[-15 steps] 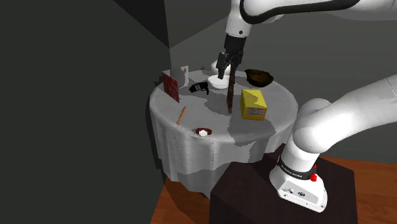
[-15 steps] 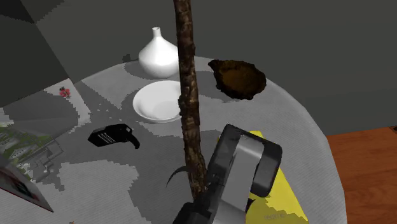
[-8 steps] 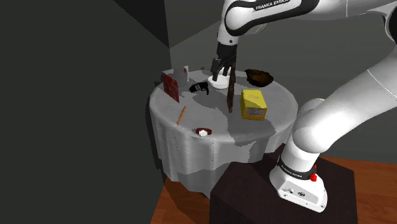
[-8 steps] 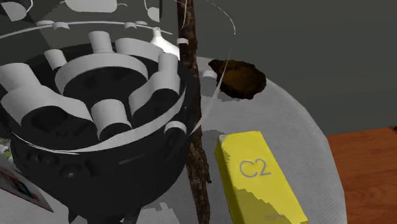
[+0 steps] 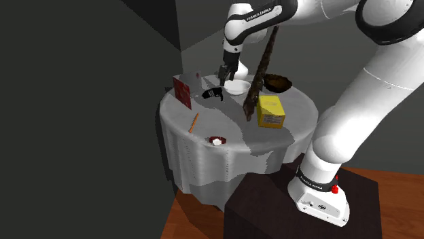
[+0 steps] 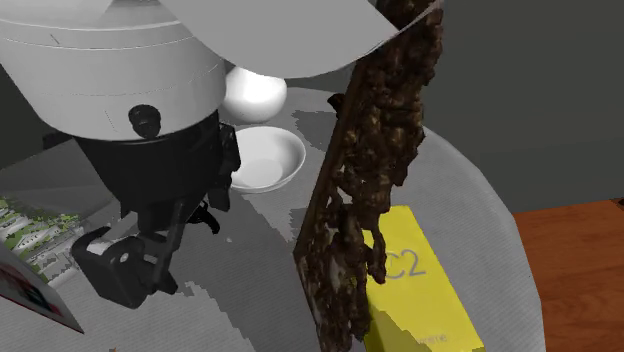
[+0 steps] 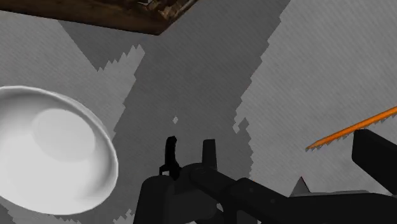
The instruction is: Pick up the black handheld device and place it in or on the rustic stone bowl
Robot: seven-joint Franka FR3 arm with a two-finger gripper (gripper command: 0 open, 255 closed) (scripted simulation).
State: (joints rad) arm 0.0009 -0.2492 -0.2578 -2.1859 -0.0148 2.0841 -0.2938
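The black handheld device (image 5: 213, 94) lies on the grey tablecloth, beside the white bowl (image 5: 237, 87). My gripper (image 5: 223, 80) hangs just above the device, on its bowl side, fingers apart and holding nothing. In the wrist view my gripper hides most of the device (image 7: 191, 188), with the white bowl (image 7: 51, 153) next to it. The rough brown stone bowl (image 5: 276, 83) sits at the table's far side, past the white bowl. In the second exterior view the black hand (image 6: 135, 285) covers most of the device.
A long brown bark stick (image 5: 260, 75) leans tilted against the arm, over the yellow box (image 5: 270, 111). A red book (image 5: 182, 91), an orange pencil (image 5: 193, 123), a small dish (image 5: 217, 140) and a white vase (image 6: 255, 95) share the round table (image 5: 204, 163).
The arm swung toward the shoulder view's left and lowered over the device. The bark stick, upright a second ago, now tilts with its top toward the upper right.
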